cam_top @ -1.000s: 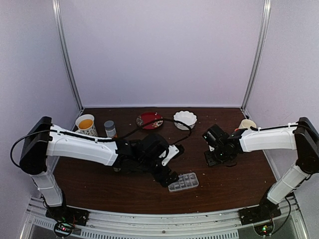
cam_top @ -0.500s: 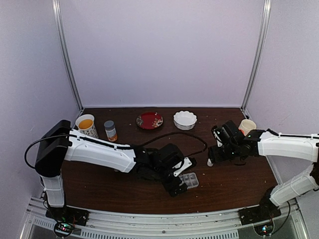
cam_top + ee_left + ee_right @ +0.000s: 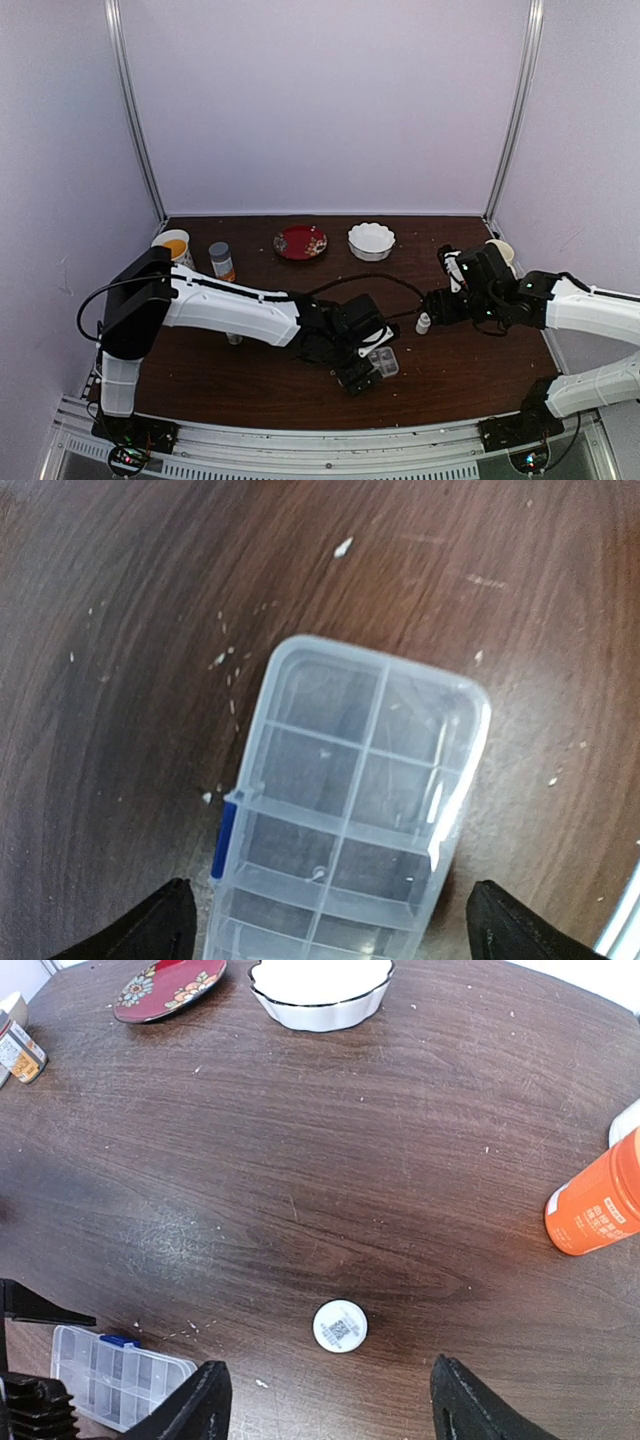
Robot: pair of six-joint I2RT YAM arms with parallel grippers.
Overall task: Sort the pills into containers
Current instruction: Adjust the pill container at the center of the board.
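Note:
The clear pill box with its two rows of little containers lies flat on the dark wood, a blue latch on its left side. My left gripper stands open, its black fingertips on either side of the box's near end and apart from it. From above, the left gripper covers part of the pill box. My right gripper is open above a small white bottle, which stands upright on the table. The pills are out of view; only tiny whitish flecks dot the wood.
A white scalloped bowl and a red plate sit at the back. At the back left are a paper cup and a small bottle. An orange bottle lies at the right, and a cup shows behind the right arm.
My left arm has reached right, and its open gripper now straddles the pill box. My right gripper has opened, risen and left the small white bottle standing.

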